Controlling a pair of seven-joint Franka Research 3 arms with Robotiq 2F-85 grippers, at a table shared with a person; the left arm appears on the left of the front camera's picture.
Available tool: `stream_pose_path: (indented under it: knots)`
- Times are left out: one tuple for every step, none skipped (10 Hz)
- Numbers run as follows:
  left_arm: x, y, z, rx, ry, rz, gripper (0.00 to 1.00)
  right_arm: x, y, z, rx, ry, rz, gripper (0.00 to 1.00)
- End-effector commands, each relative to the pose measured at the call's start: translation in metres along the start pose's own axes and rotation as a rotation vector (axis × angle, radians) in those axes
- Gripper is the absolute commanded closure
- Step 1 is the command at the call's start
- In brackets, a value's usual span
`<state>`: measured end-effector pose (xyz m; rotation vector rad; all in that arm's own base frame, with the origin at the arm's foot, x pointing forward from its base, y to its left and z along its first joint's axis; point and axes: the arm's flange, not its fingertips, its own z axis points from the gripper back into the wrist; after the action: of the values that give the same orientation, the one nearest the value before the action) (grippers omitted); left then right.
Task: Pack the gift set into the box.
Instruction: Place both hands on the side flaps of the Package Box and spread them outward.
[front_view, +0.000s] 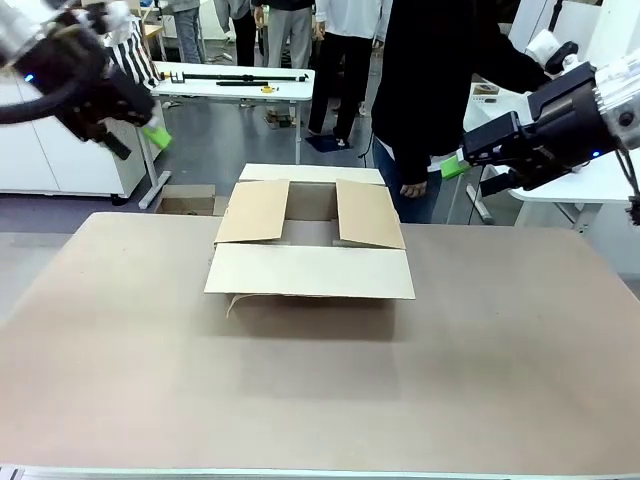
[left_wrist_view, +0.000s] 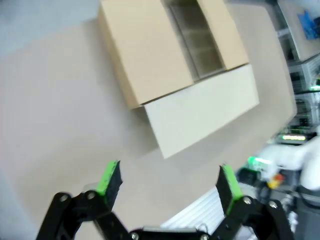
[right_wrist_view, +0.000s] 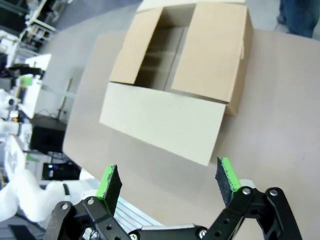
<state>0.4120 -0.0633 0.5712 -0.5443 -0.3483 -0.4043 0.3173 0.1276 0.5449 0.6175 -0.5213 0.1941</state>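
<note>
Hovering high at both flanks, the left pincer (left_wrist_view: 167, 182) and right pincer (right_wrist_view: 170, 180) gape wide with nothing between their pads. The box (front_view: 310, 240) sits mid-tabletop (front_view: 500, 380), flaps splayed, its long axis running across between the arms, each about equally near. No gift set shows in any view. A person (front_view: 430, 90) stands just behind the box.

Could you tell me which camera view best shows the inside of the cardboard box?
The right wrist view: it looks down between the box's flaps. The left wrist view shows a narrower slot; the front view mostly shows flaps.
</note>
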Motion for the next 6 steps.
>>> stream_pose_path:
  knots:
    - [-0.037, 0.029, -0.021, -0.799, -0.218, 0.123, 0.0, 0.003, -0.002, -0.002, 0.019, -0.016, 0.013, 0.0]
    - [-0.036, 0.031, -0.03, -0.853, -0.18, 0.21, 0.0, 0.003, -0.002, -0.002, 0.019, -0.016, 0.013, 0.0]
    - [-0.025, 0.013, -0.039, -0.806, -0.032, 0.32, 0.0, 0.003, -0.002, -0.002, 0.019, -0.016, 0.013, 0.0]
    - [-0.037, 0.034, -0.011, -0.309, -0.121, 0.056, 0.0, 0.003, -0.002, -0.002, 0.019, -0.016, 0.013, 0.0]
    - [-0.037, 0.034, -0.011, -0.309, -0.121, 0.056, 0.0, 0.003, -0.002, -0.002, 0.019, -0.016, 0.013, 0.0]
    - [-0.037, 0.034, -0.011, -0.309, -0.121, 0.056, 0.0, 0.003, -0.002, -0.002, 0.019, -0.016, 0.013, 0.0]
